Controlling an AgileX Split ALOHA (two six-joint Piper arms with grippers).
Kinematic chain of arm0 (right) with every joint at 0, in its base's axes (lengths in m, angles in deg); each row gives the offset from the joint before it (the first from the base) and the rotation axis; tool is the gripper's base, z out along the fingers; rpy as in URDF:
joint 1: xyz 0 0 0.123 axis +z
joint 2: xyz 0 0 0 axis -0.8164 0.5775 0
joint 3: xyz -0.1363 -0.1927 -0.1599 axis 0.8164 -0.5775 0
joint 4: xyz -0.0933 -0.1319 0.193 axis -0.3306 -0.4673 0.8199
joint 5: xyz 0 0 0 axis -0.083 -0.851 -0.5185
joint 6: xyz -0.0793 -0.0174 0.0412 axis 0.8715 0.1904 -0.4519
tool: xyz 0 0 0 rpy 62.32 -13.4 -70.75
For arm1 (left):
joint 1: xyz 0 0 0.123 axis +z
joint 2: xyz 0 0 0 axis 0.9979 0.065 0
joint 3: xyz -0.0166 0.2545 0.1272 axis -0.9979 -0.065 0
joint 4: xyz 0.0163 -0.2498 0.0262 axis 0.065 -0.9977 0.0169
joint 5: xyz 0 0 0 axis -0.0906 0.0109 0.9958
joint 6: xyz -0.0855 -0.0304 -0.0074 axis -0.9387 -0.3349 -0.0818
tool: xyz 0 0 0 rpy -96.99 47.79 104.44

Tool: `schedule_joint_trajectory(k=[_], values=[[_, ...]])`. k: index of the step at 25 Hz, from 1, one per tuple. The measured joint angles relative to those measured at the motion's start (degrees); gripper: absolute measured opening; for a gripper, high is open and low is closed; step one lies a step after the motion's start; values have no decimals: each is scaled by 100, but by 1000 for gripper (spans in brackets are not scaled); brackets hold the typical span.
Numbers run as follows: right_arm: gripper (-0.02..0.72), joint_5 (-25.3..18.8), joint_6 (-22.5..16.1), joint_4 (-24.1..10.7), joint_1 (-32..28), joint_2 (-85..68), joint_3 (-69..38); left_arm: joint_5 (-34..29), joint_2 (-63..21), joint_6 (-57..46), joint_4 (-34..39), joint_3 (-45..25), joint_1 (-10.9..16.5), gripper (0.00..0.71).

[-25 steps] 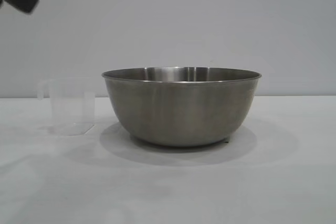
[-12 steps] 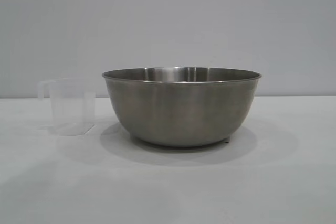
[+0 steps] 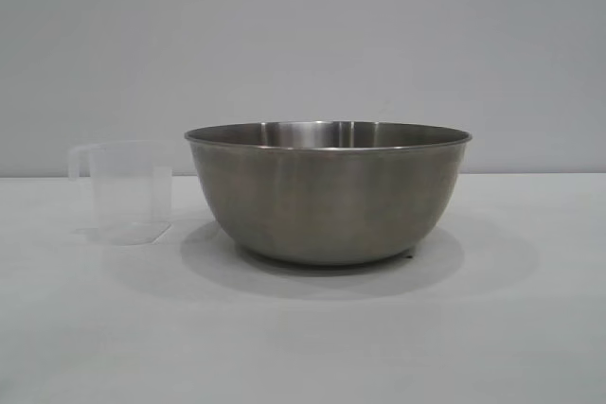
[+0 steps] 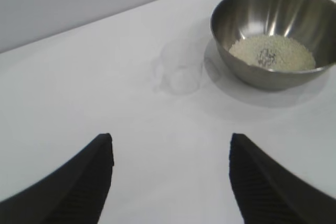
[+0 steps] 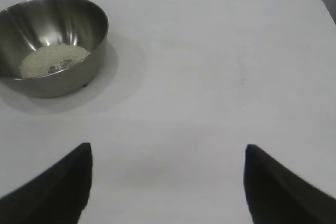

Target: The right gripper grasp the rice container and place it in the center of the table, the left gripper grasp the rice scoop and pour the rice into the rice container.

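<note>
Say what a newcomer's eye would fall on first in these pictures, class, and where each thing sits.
First, the big steel rice container in the middle of the white table, with a heap of rice in its bottom. Next, the clear rice scoop, upright and seemingly empty, close beside it on the exterior view's left. Both wrist views show open hands clear of everything.

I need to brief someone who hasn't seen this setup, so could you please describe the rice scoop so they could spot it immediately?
Find the steel rice container in the middle of the white table. The rice scoop stands upright beside it, at the exterior view's left. It is a small, clear, empty plastic cup with a rim handle, unlike the big metal bowl.
</note>
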Motion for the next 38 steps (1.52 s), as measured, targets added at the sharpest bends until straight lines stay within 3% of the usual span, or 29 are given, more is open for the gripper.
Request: schedule_joint_trajectory(k=[7,11,38], values=[[558,0,-4,0,0,0,0,-1182,-807,10,-63,0,0,416],[558,0,-13,0,0,0,0,-1531,-1159,10,-170,0,0,416],[558,0,-13,0,0,0,0,-1701,-1459,-314,15,-153,0,416]])
